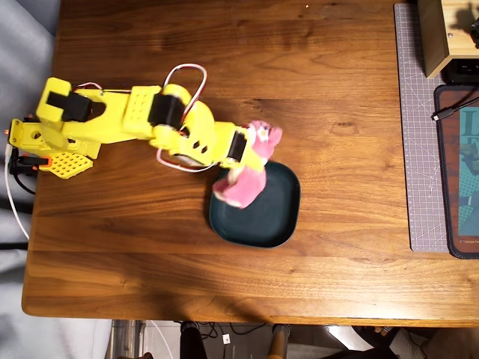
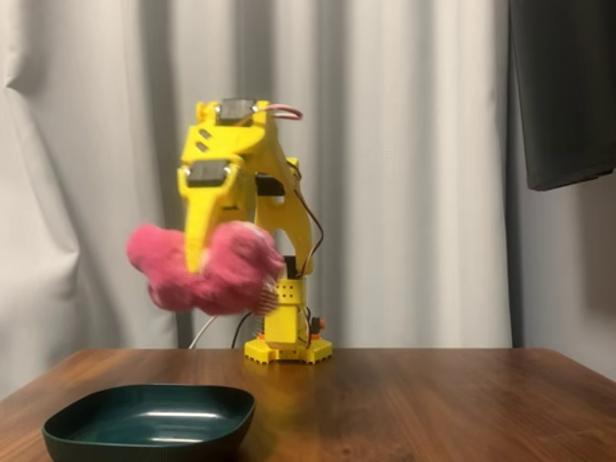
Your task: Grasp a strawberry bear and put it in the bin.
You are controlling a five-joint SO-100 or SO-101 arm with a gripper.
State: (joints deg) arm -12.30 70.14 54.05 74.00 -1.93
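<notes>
The pink strawberry bear (image 1: pixel 247 179) hangs in my yellow gripper (image 1: pixel 252 153), which is shut on it. In the fixed view the bear (image 2: pixel 226 274) is held well above the table, with a yellow finger (image 2: pixel 198 241) pressed across its front. The dark teal bin (image 1: pixel 273 206) lies on the wooden table, and in the overhead view the bear hovers over its upper left corner. In the fixed view the bin (image 2: pixel 149 423) sits empty at the lower left, below the bear.
A grey cutting mat (image 1: pixel 419 127) lies along the table's right side with a dark tablet (image 1: pixel 460 172) and a wooden box (image 1: pixel 441 34) on it. The arm's base (image 1: pixel 45 138) is clamped at the table's left edge. Curtains (image 2: pixel 433 144) hang behind.
</notes>
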